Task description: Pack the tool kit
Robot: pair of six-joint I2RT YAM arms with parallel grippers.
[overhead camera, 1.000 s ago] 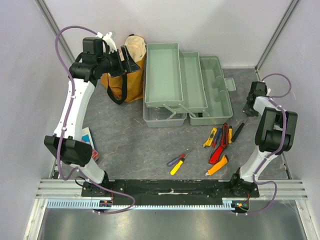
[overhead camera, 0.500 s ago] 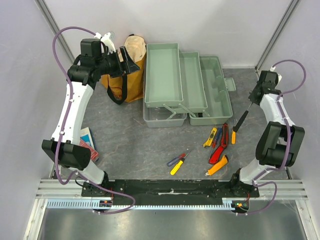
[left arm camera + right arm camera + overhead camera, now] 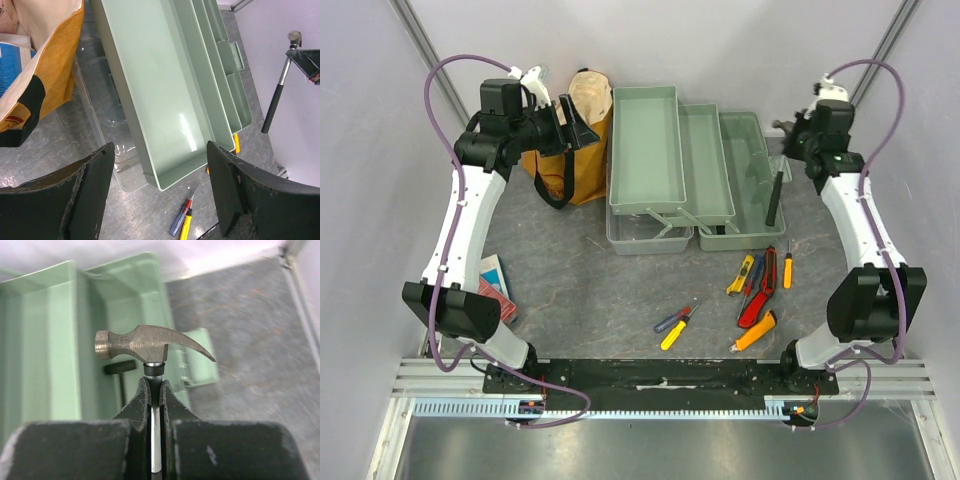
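Since a second ago, our right gripper (image 3: 154,385) has swung the hammer (image 3: 150,345), pinched just under its head, over the toolbox (image 3: 650,140), handle hanging down for lowering in. Our left gripper (image 3: 582,128) waits wide open nearby.

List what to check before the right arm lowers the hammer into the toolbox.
1. Grip: right gripper shut on the hammer shaft just under the head: ok.
2. Hammer off the table, handle hanging down at the right side of the toolbox: ok.
3. Toolbox open, trays folded out: ok.
4. Rightmost compartment free for the hammer: cannot tell; a dark shape shows there in the right wrist view.
5. Left gripper open, across the toolbox from the hammer, beside the yellow bag: ok.
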